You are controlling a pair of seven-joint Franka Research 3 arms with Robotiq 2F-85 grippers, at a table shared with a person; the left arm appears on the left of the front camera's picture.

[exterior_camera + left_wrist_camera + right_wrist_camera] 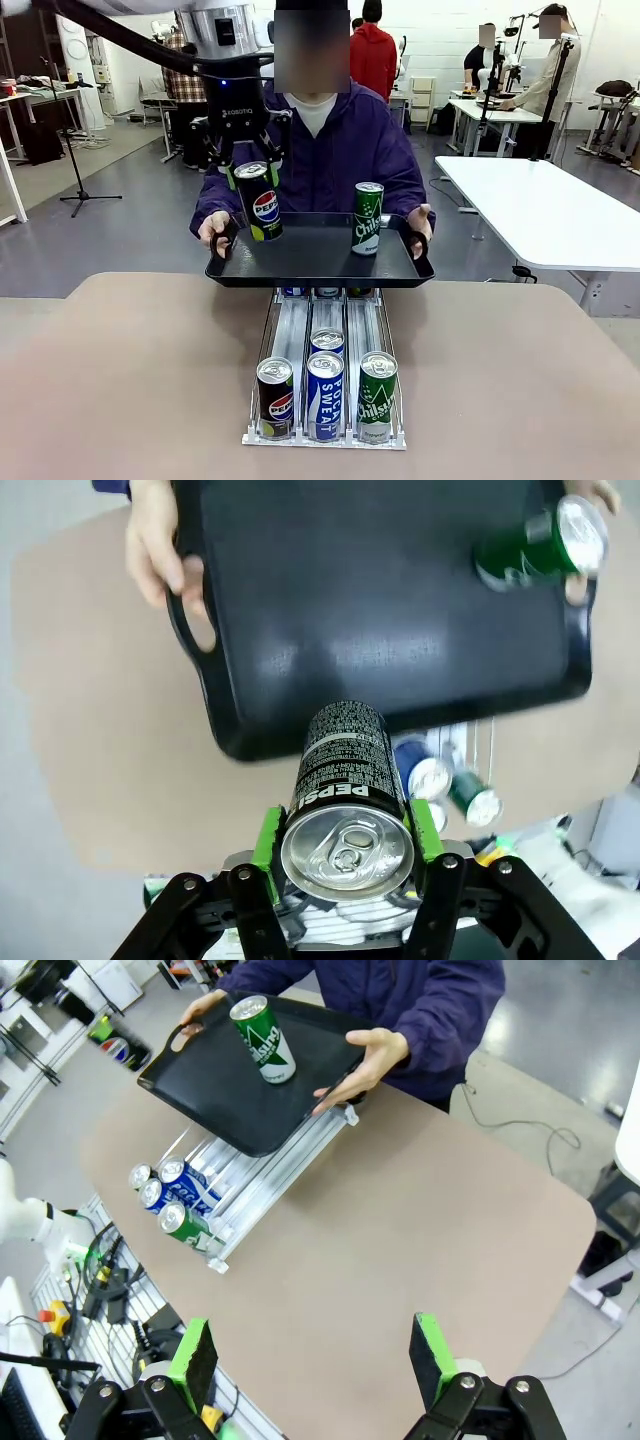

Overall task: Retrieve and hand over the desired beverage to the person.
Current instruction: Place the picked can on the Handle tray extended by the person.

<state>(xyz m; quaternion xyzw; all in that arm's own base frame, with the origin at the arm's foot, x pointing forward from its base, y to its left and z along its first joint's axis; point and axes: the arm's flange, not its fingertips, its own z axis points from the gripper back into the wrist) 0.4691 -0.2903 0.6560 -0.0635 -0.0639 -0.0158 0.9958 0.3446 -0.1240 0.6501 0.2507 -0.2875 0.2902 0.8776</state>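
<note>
Floor: grey concrete [130, 215], glossy.
Furniture: white tables [545, 205] at right.
Walls: white [440, 40], brightly lit.

Tan table [520, 380]; white can rack [325, 345] rests on it, mid-table.

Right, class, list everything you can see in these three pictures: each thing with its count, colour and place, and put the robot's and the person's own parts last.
Black Pepsi can: one, black with red-blue logo, held in the left gripper above the tray's left part.
Green Chilsung can: one, green, upright on the tray's right part.
Black plastic tray: one, black, held over the table's far edge.
Clear can rack: one, transparent, on the beige table.
Rack cans: three at the front, black, blue, green; more behind.
Left gripper: shut on the Pepsi can.
Right gripper: open, above the table.
Person's hands: two, gripping the tray's handles.
</note>
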